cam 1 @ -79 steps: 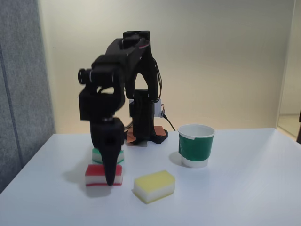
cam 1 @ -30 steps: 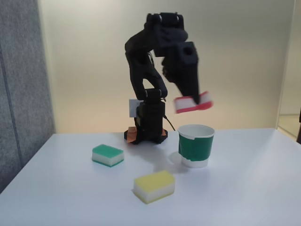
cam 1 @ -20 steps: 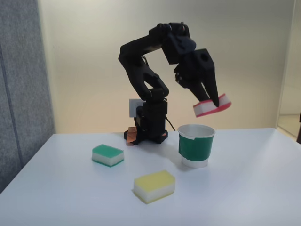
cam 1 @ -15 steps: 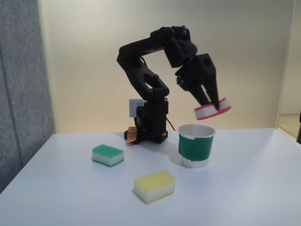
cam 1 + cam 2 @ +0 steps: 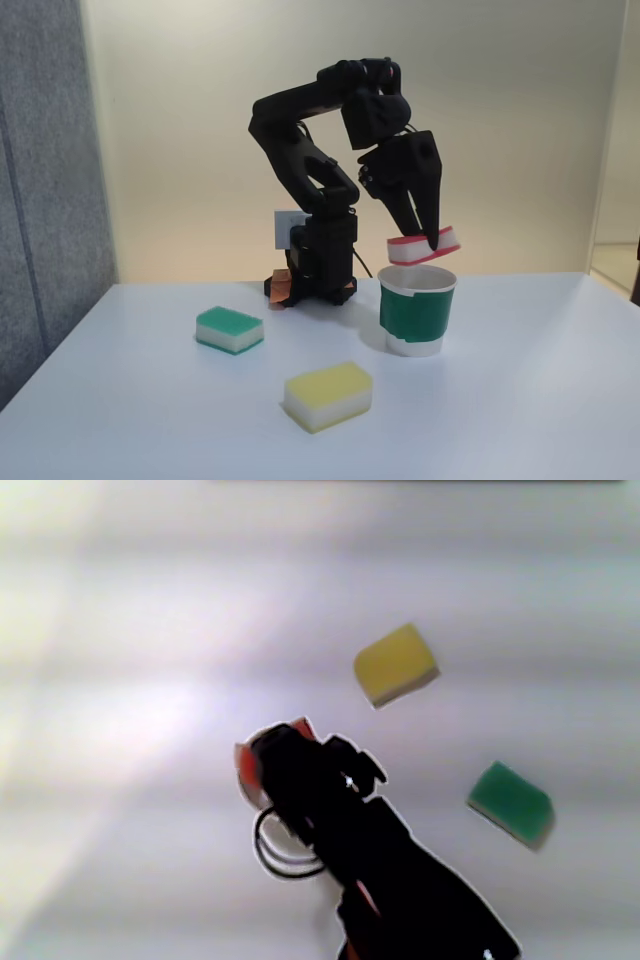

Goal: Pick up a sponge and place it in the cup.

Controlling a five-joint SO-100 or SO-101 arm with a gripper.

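In the fixed view my gripper (image 5: 431, 240) is shut on the red-topped sponge (image 5: 421, 247) and points down. The sponge hangs nearly level, just above the rim of the cup (image 5: 417, 311), a white paper cup with a green band standing right of the arm's base. Whether the sponge touches the rim I cannot tell. In the other view, looking down, the black gripper (image 5: 272, 762) covers the cup, and a red edge of the sponge (image 5: 243, 767) shows at its left side.
A green-topped sponge (image 5: 229, 329) lies left of the cup and a yellow-topped sponge (image 5: 328, 394) lies nearer the front. The same yellow sponge (image 5: 396, 664) and green sponge (image 5: 511, 802) appear from above. The arm's base (image 5: 313, 275) stands at the back of the white table (image 5: 520, 400).
The gripper lifted the red sponge from the table at the left, carried it right over the cup, and in the last half second came down and slightly left toward the cup's mouth.
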